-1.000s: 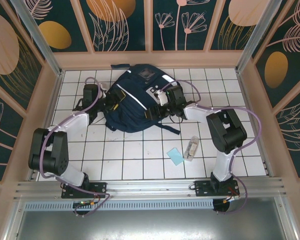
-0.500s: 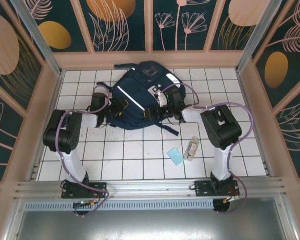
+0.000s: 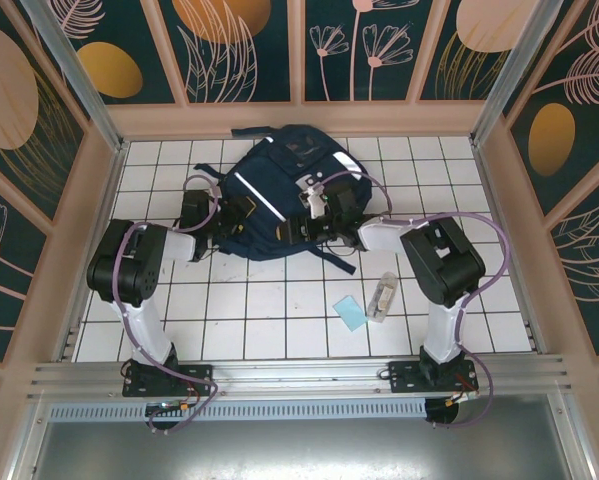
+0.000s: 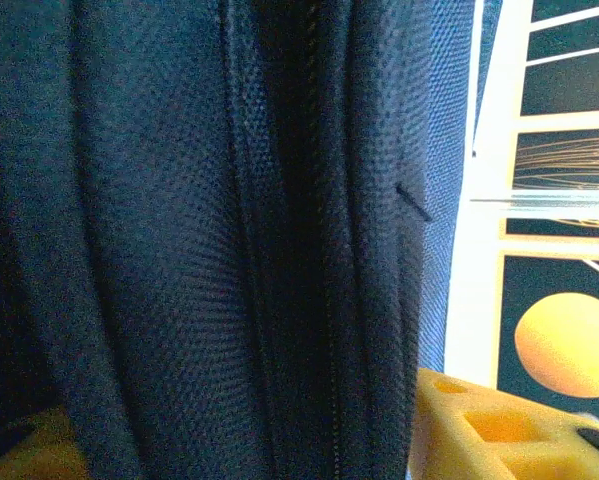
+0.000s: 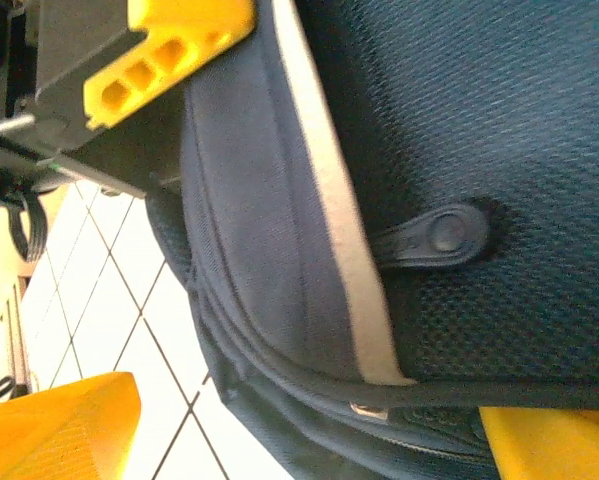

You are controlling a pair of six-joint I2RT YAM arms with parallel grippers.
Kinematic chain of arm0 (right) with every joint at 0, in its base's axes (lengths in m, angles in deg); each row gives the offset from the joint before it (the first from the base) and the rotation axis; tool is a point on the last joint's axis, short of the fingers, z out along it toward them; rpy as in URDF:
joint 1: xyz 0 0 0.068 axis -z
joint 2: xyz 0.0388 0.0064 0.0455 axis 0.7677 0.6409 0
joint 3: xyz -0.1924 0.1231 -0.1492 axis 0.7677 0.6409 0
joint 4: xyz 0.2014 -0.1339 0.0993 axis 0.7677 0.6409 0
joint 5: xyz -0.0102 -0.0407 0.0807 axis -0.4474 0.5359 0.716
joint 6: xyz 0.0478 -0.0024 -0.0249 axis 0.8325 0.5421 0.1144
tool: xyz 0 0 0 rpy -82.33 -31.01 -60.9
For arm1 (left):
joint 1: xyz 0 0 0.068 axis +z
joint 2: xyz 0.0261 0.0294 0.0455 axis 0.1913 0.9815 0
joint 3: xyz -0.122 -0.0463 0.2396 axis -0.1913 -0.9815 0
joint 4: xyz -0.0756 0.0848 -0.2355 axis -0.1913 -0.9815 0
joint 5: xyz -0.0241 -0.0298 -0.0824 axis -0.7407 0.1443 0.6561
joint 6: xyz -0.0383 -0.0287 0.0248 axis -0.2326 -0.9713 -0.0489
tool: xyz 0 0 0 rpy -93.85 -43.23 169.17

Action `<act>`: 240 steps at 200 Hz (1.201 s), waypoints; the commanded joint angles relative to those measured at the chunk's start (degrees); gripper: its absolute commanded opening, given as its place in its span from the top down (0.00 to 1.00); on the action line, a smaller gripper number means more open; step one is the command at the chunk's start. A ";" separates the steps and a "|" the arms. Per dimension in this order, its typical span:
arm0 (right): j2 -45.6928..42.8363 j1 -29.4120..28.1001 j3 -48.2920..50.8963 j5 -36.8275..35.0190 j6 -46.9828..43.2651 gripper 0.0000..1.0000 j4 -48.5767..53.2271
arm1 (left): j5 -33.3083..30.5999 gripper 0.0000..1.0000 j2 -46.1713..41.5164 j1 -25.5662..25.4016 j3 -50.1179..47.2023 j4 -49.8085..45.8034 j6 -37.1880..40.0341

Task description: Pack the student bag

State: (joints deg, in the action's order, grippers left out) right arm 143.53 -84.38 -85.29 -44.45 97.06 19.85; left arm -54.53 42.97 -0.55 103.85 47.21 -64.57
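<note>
Bag (image 3: 274, 195) sits at the 12 o'c end of the table (image 3: 279, 300). In the last sec it stayed in about the same spot and kept about the same outline. L arm's elbow swung in a bit but is still well left of the bag.

L claw (image 3: 234, 215) is at the bag's 8 o'c side. It has narrowed onto a fold w/ the zip (image 4: 304, 250), and fabric fills the gap up to its finger (image 4: 499, 430), so it reads as pinching the bag.

R claw (image 3: 304, 215) is on the 4 o'c side, jaws wide and straddling the edge by the white stripe (image 5: 329, 220). Tile shows betw. one finger (image 5: 59, 430) and the cloth, so no grip there.

Prob. meaning: L holds and R goes for the zip or opening. Card (image 3: 349, 312) + clear case (image 3: 382, 297) at 5 o'c aren't packed yet.
</note>
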 commanded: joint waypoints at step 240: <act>-14.32 2.58 -1.91 -5.54 6.05 0.19 23.45 | -16.17 0.27 -9.60 -5.46 16.79 -52.17 35.59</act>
State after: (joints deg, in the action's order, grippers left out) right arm 129.83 -85.39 -89.90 -43.14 99.40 37.91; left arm -61.44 37.12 -5.84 116.49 16.81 -46.37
